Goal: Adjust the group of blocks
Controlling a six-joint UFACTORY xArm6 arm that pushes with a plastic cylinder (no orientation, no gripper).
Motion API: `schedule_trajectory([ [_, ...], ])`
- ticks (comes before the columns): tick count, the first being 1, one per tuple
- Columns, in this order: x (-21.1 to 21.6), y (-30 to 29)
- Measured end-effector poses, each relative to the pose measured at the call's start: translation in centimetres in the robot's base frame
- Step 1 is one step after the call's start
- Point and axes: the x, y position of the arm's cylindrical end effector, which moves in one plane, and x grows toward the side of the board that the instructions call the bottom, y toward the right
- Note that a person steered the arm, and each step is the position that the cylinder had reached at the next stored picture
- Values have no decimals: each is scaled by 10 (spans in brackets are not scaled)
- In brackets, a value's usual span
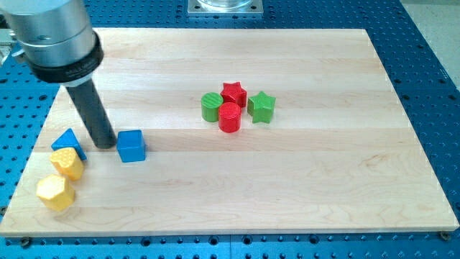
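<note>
My tip [105, 144] rests on the board at the view's left, just left of the blue cube [131, 146] and right of the blue triangle [67, 142]. Two yellow blocks lie below the triangle: a heart touching it, a hexagon [55, 192] lower left. Near the board's middle a tight group sits together: a green cylinder [212, 106], a red star [233, 93], a red cylinder [230, 117] and a green star [261, 107].
The wooden board [287, 180] lies on a blue perforated table [431, 86]. The arm's wide grey and black body [54, 36] hangs over the board's upper left corner. A metal mount [224, 6] shows at the view's top.
</note>
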Motion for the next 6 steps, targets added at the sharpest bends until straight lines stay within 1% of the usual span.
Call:
schedule_trajectory([
  [1, 24, 14],
  [2, 58, 28],
  [3, 63, -9],
  [5, 58, -13],
  [6, 33, -11],
])
